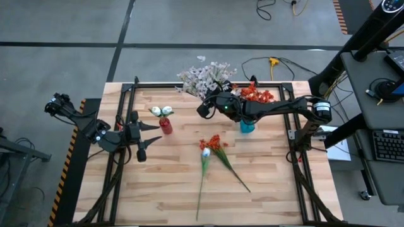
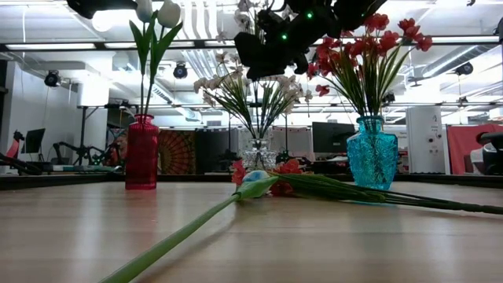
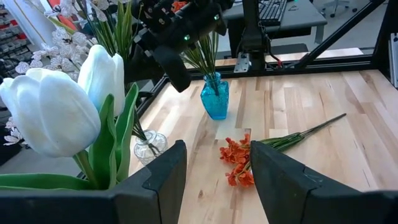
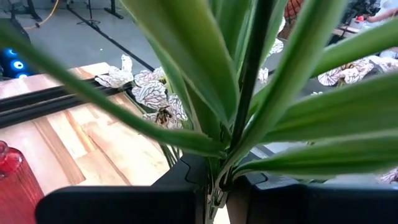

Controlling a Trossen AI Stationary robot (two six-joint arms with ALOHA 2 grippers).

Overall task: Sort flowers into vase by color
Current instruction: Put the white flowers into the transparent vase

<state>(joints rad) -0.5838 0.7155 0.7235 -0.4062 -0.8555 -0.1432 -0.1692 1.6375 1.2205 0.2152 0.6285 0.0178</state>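
Green stem [image 4: 249, 93] in right claw [image 4: 214, 180]

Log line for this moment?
right gripper: shut on pale flower stem above clear vase | left gripper: open, waiting by red vase | table: two stems left

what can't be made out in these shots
- Right wrist view: the right gripper is shut on a green stem; leaves hide its bloom.
- Low view: the clear vase is partly hidden by the flowers lying on the table.
- High view: the clear vase sits under the pale blossoms.
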